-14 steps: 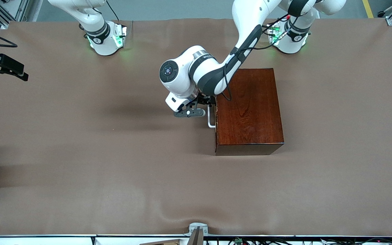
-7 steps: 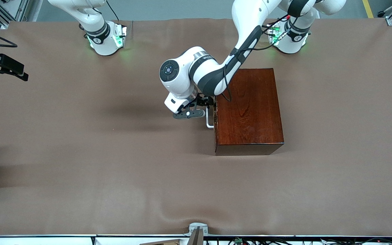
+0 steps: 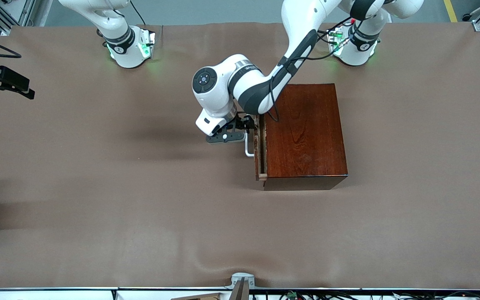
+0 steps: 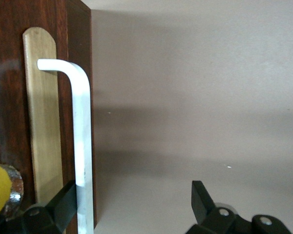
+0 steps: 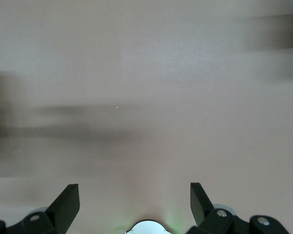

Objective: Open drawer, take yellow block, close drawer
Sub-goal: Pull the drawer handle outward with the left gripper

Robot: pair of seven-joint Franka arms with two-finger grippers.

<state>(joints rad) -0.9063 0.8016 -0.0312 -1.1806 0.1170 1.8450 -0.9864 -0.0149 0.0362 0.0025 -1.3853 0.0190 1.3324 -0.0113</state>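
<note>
The mahogany box (image 3: 304, 133) stands mid-table, nearer the left arm's base. Its drawer (image 3: 258, 146) is out by a narrow gap, showing a strip of pale wood. The white handle (image 3: 247, 149) faces the right arm's end of the table. My left gripper (image 3: 245, 130) is at the handle. In the left wrist view the left gripper (image 4: 132, 200) is open, and one finger (image 4: 63, 202) is hooked between the handle (image 4: 83, 136) and the drawer (image 4: 73, 48). My right gripper (image 5: 134, 200) waits open over bare cloth near its base. The yellow block is partly visible in the left wrist view.
Brown cloth (image 3: 140, 216) covers the table, wrinkled near the front edge. A black device (image 3: 4, 81) juts in at the right arm's end. A metal bracket (image 3: 242, 281) sits at the near edge. The arm bases (image 3: 129, 48) (image 3: 354, 46) stand along the top.
The drawer has slid out a little toward the right arm's end of the table. The left gripper moved the same way with the handle. The right arm has not moved.
</note>
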